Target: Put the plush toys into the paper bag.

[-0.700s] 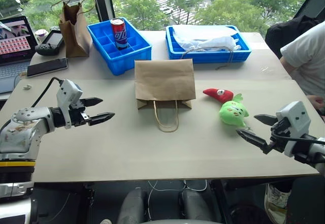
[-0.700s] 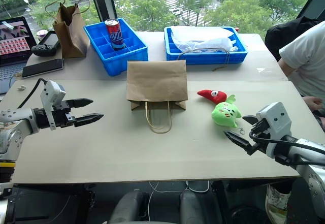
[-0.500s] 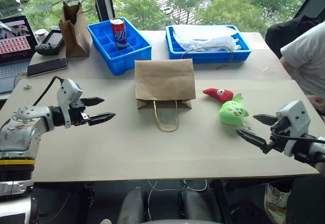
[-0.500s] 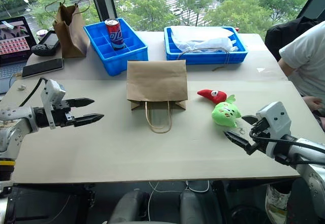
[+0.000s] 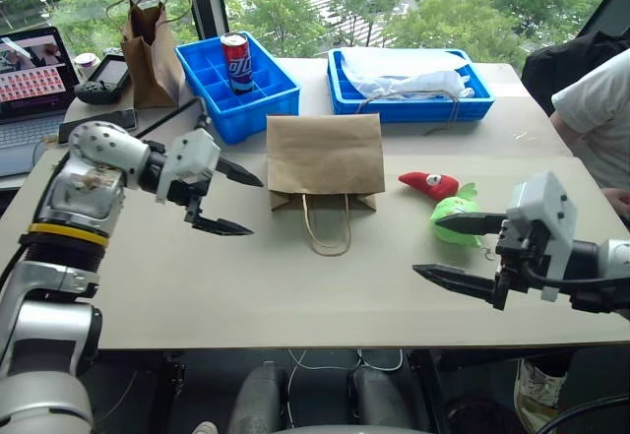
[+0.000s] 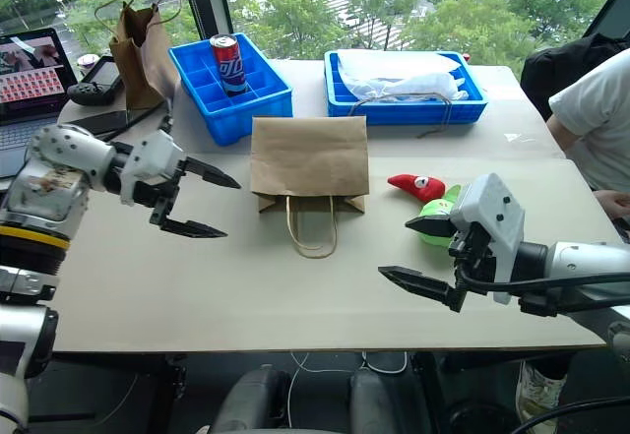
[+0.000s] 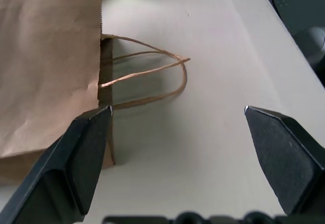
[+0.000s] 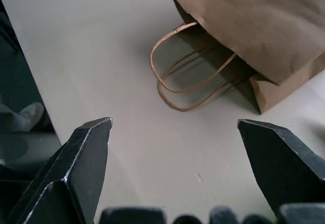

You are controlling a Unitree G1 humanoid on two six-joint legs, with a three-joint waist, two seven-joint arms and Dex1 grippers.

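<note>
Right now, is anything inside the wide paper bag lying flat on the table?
Nothing shows at the paper bag mouth, and it lies flat; its inside is covered by the paper. The red toy and green toy lie on the table beside it.

Bag laid flat mid-worktop, toys to its right

The paper bag (image 5: 324,161) is laid flat on the worktop (image 5: 295,286), handles toward the near edge. The two plush toys (image 5: 441,201) are placed just right of it, touching each other. Two trays (image 5: 409,85) are set behind, with a can (image 5: 235,63) in the left one.
</note>
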